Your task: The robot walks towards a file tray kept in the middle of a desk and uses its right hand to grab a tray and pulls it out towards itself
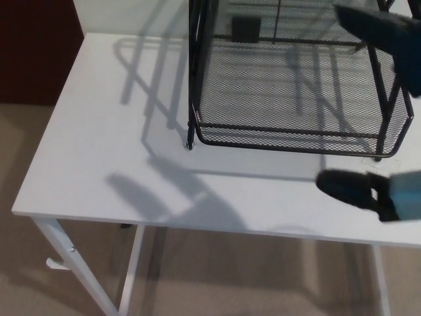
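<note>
A black wire-mesh file tray (pixel 289 135) stands on the white desk (pixel 99 164), filling the upper middle and right of the head view. Its bottom shelf's front rim faces me. My right hand (pixel 358 189) comes in from the right edge, open. One thick finger (pixel 381 33) hovers blurred over the tray's upper right side, and the thumb (pixel 345 186) hangs over the desk just in front of the tray's right front corner. Nothing is held, and I cannot tell whether the hand touches the mesh. My left hand does not show.
A small dark block (pixel 245 27) lies at the back inside the tray. A dark red-brown cabinet (pixel 33 46) stands beyond the desk's left end. The desk's near edge (pixel 164 224) runs over beige carpet, with white legs (pixel 72 263) below.
</note>
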`<state>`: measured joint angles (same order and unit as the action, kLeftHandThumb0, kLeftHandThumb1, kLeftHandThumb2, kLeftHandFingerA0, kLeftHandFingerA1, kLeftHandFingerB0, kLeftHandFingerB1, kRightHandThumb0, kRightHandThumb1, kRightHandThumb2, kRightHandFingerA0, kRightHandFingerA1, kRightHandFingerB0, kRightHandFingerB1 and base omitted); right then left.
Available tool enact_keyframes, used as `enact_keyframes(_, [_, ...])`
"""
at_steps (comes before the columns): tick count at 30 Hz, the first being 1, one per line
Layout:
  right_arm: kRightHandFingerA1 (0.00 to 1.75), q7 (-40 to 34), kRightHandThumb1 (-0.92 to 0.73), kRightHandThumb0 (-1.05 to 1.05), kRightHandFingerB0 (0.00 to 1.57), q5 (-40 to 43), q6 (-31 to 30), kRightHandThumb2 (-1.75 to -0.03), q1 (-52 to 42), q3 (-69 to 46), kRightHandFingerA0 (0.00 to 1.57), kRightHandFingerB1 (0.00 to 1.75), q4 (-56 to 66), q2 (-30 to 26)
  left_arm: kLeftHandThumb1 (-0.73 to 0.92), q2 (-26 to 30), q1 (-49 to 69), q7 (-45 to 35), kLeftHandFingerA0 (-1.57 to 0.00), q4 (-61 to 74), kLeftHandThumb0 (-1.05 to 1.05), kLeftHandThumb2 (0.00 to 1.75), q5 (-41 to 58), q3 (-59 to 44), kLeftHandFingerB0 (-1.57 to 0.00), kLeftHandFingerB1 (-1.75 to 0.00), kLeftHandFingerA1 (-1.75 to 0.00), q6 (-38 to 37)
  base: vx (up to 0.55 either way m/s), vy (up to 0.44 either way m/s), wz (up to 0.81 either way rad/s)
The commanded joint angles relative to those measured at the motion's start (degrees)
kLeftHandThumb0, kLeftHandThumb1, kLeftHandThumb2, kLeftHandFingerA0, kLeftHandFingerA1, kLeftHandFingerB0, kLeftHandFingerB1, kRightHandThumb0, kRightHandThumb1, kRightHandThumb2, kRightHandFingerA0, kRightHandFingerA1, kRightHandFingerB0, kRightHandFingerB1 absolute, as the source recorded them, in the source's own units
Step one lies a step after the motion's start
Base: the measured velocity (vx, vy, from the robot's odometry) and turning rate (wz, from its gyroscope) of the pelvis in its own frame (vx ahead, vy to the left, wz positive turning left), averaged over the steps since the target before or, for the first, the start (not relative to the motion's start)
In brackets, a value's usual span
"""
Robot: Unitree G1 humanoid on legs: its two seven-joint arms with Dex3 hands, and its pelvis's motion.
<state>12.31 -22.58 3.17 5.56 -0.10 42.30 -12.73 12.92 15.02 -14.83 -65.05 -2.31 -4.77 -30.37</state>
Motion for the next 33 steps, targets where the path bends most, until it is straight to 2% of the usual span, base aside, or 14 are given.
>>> enact_keyframes(1, [0.39, 12.34, -0.35, -0.61, 0.08, -31.9, -14.83, -0.8, 15.78, 13.43, 0.01, 0.44, -15.06, -3.14, 0.37, 3.04, -0.33, 0.35, -0.54, 1.17, -0.62, 0.54, -2.13, 1.57, -0.36, -0.51, -0.42, -0.95, 0.0, 0.0, 0.0])
enact_keyframes(2, [0.39, 11.76, -0.33, -0.75, 0.13, -32.53, -15.3, -0.65, 16.11, 14.15, 0.04, 0.39, -16.64, -2.99, 0.36, 3.06, -0.11, -0.34, -0.53, 1.52, -0.6, 0.55, -1.72, 1.44, -0.36, -0.53, -0.43, -1.3, 0.0, 0.0, 0.0])
enact_keyframes(4, [0.39, 11.44, -0.31, -0.55, 0.07, -34.68, -16.29, -0.78, 16.41, 15.62, 0.0, 0.43, -19.79, -3.07, 0.37, 3.12, -0.11, -0.05, -0.54, 1.77, -0.58, 0.55, -1.96, 1.68, -0.36, -0.52, -0.42, -0.96, 0.0, 0.0, 0.0])
enact_keyframes(5, [0.4, 11.47, -0.4, -0.7, 0.13, -35.38, -16.72, -0.53, 16.26, 16.03, 0.0, 0.32, -20.54, -3.2, 0.29, 3.04, 0.0, 0.0, -0.51, 1.78, -0.66, 0.76, -1.99, 1.76, -0.35, -0.58, -0.53, -1.06, 0.0, 0.0, 0.0])
enact_keyframes(6, [0.4, 11.47, -0.4, -0.7, 0.13, -35.67, -17.02, -0.53, 16.25, 16.27, 0.0, 0.32, -20.84, -3.28, 0.29, 3.01, 0.05, 0.03, -0.51, 1.78, -0.66, 0.76, -1.98, 1.8, -0.35, -0.58, -0.53, -1.09, 0.0, 0.0, 0.0])
enact_keyframes(7, [0.39, 11.25, -0.39, -0.7, 0.13, -36.58, -17.49, -0.53, 16.28, 16.78, 0.0, 0.32, -21.9, -3.27, 0.35, 3.09, 0.17, 0.31, -0.57, 2.0, -0.58, 0.55, -2.27, 2.02, -0.37, -0.53, -0.43, -1.35, 0.0, 0.0, 0.0])
enact_keyframes(12, [0.21, 11.19, -0.28, -0.66, 0.11, -39.39, -19.91, -0.64, 16.2, 18.66, 0.02, 0.3, -25.7, -3.96, 0.28, 3.24, 0.6, 0.35, -0.52, 3.03, -0.67, 0.78, -2.36, 2.42, -0.34, -0.59, -0.53, -1.4, 0.0, 0.0, 0.0])
enact_keyframes(13, [0.32, 10.7, -0.34, -0.68, 0.11, -39.61, -20.49, -0.53, 16.16, 18.95, 0.0, 0.28, -26.53, -3.79, 0.35, 3.38, 0.63, 0.89, -0.56, 3.15, -0.59, 0.56, -2.82, 2.74, -0.36, -0.53, -0.42, -1.37, 0.0, 0.0, 0.0])
enact_keyframes(24, [0.29, 6.86, -0.28, -0.67, 0.09, -43.0, -25.24, -0.62, 14.86, 21.67, 0.03, 0.29, -32.51, -2.65, 0.34, 3.79, 0.59, 0.29, -0.58, 4.56, -0.55, 0.57, -2.91, 3.45, -0.35, -0.53, -0.45, -1.17, 0.0, 0.0, 0.0])
enact_keyframes(25, [0.28, 6.43, -0.29, -0.7, 0.11, -43.41, -25.58, -0.61, 14.84, 21.96, 0.05, 0.29, -32.97, -2.49, 0.25, 3.73, 0.58, 0.14, -0.52, 4.6, -0.58, 0.77, -2.73, 3.37, -0.31, -0.58, -0.57, -1.14, 0.0, 0.0, 0.0])
enact_keyframes(27, [0.26, 5.82, -0.29, -0.69, 0.11, -43.82, -26.2, -0.61, 14.66, 22.24, 0.05, 0.29, -33.32, -2.19, 0.28, 3.77, 0.72, 0.11, -0.52, 4.83, -0.64, 0.77, -2.72, 3.44, -0.31, -0.57, -0.55, -1.37, 0.0, 0.0, 0.0])
enact_keyframes(28, [0.23, 5.73, -0.28, -0.67, 0.1, -43.94, -26.39, -0.63, 14.67, 22.33, 0.04, 0.29, -33.41, -2.1, 0.35, 3.85, 0.65, 0.39, -0.58, 4.74, -0.58, 0.55, -3.0, 3.62, -0.36, -0.53, -0.44, -1.33, 0.0, 0.0, 0.0])
enact_keyframes(32, [0.23, 4.45, -0.26, -0.64, 0.08, -45.66, -27.76, -0.63, 15.34, 23.05, 0.02, 0.3, -34.64, -1.34, 0.34, 4.06, 0.39, 0.74, -0.57, 5.21, -0.57, 0.55, -3.34, 4.06, -0.36, -0.54, -0.44, -0.81, 0.0, 0.0, 0.0])
enact_keyframes(33, [0.35, 4.6, -0.24, -0.44, 0.02, -46.02, -28.02, -0.74, 15.46, 23.19, 0.0, 0.35, -34.67, -1.21, 0.34, 4.08, 0.39, 0.72, -0.57, 5.19, -0.56, 0.54, -3.31, 4.1, -0.36, -0.54, -0.44, -0.89, 0.0, 0.0, 0.0])
